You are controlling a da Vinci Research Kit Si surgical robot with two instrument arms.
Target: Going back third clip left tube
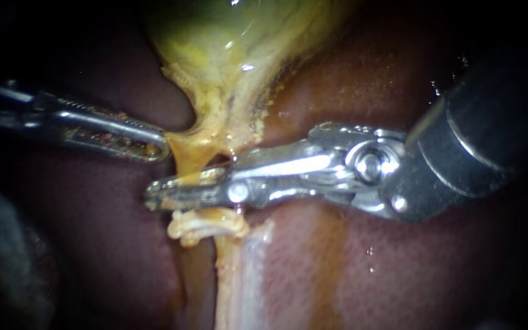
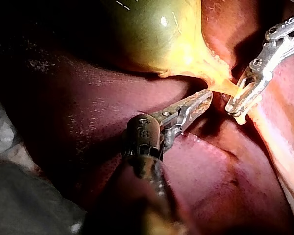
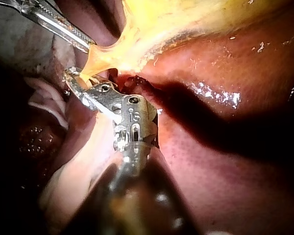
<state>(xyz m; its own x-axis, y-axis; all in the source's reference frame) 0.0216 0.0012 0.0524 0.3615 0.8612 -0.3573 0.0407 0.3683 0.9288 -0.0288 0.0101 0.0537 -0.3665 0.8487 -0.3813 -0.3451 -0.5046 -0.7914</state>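
The green-yellow gallbladder (image 1: pixel 233 36) narrows into a yellow neck and a tube (image 1: pixel 186 160) running down over the liver (image 1: pixel 398 263). My left instrument (image 1: pixel 157 145) comes in from the left, jaws shut on the yellow tissue at the neck's edge; the left wrist view shows it (image 2: pixel 202 100) there too. My right instrument (image 1: pixel 175 188) reaches across from the right, its jaws open with the tube lying between them. A pale tuft of tissue crosses the tube just below those jaws. In the right wrist view the right instrument (image 3: pixel 76 85) sits under the stretched yellow tissue (image 3: pixel 108 56).
Dark red liver surrounds the tube on both sides. A pale strand (image 1: pixel 233 281) continues down from the tuft of tissue. The right instrument's wide dark shaft (image 1: pixel 484 134) fills the upper right. Grey cloth (image 2: pixel 24 205) lies beside the left instrument's shaft.
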